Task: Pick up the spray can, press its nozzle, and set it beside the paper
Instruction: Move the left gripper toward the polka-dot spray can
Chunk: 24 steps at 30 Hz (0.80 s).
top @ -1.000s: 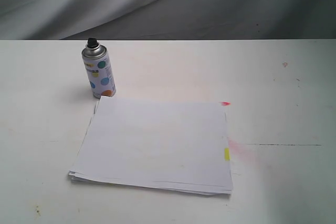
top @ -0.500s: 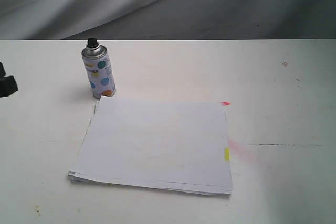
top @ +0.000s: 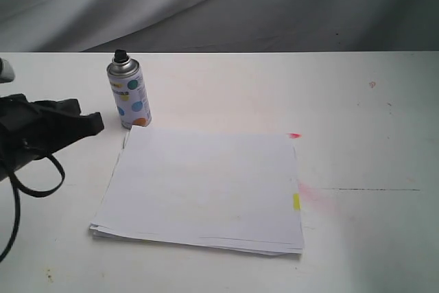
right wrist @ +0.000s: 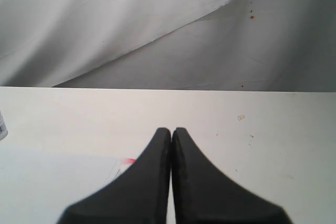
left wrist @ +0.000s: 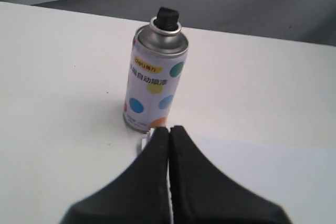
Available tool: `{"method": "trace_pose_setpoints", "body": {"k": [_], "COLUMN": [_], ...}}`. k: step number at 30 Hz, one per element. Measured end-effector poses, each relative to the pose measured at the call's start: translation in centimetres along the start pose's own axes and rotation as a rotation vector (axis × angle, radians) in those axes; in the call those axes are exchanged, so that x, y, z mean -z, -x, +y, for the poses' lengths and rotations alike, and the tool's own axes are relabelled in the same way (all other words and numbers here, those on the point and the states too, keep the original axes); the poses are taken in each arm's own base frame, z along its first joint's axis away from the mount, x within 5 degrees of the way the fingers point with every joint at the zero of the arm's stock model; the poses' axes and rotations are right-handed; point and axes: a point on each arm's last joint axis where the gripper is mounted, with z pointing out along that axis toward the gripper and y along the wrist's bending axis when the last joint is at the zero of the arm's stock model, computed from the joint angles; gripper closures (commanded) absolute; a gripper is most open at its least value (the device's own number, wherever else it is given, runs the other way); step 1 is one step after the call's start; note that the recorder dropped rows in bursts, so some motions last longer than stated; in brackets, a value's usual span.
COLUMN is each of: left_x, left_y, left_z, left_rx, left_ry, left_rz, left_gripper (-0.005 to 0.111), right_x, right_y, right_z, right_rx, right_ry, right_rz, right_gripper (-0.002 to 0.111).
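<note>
Black fingers pressed together and gripping nothing, the left gripper (left wrist: pixel 169 131) hovers well above the white table (top: pixel 357 101) with its tips aimed at the spray can (left wrist: pixel 154 85), which stands upright just ahead of them and is not touched. The black nozzle (left wrist: pixel 167 17) sits on the can's silver dome, above the level of the fingertips and free of any contact. A corner of the paper (top: pixel 206 190) lies just beside the tips and close to the can's base, and the stack spreads away to the gripper's far side. The right gripper (right wrist: pixel 171 130) is likewise closed tight and empty. It is well apart from the can and faces the grey backdrop cloth (right wrist: pixel 105 24), and it does not appear in the exterior view. The step in hand appears to be the approach for the pick-up, with no grasp yet made. The next move would call for the left jaws to spread wider than the can's body, advance until they straddle its dotted label, then close, leaving the nozzle clear for pressing.
</note>
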Motion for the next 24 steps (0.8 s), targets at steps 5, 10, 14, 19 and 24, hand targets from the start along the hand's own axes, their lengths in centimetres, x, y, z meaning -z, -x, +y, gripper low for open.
{"method": "trace_pose_setpoints", "body": {"k": [5, 10, 14, 19, 24], "left_x": [-2.9, -5.4, -7.6, -9.8, -10.9], "left_y": [-1.6, -3.6, -4.8, -5.2, -4.6], "left_z": [0.4, 0.6, 0.0, -0.9, -1.4], "left_rx": [-0.087, -0.169, -0.227, -0.28, -0.279], "left_ry": [0.048, 0.037, -0.011, -0.064, -0.071], "left_rz": [-0.045, -0.082, -0.052, -0.045, -0.068], "left_gripper": [0.107, 0.107, 0.107, 0.107, 0.107], "right_x": [0.0, 0.0, 0.0, 0.0, 0.0], "right_y": [0.0, 0.0, 0.0, 0.0, 0.0], "right_z": [0.0, 0.0, 0.0, 0.0, 0.0], "right_rx": [0.0, 0.0, 0.0, 0.0, 0.0], "right_ry": [0.0, 0.0, 0.0, 0.0, 0.0], "right_rz": [0.0, 0.0, 0.0, 0.0, 0.0], "right_gripper": [0.108, 0.108, 0.108, 0.108, 0.108]}}
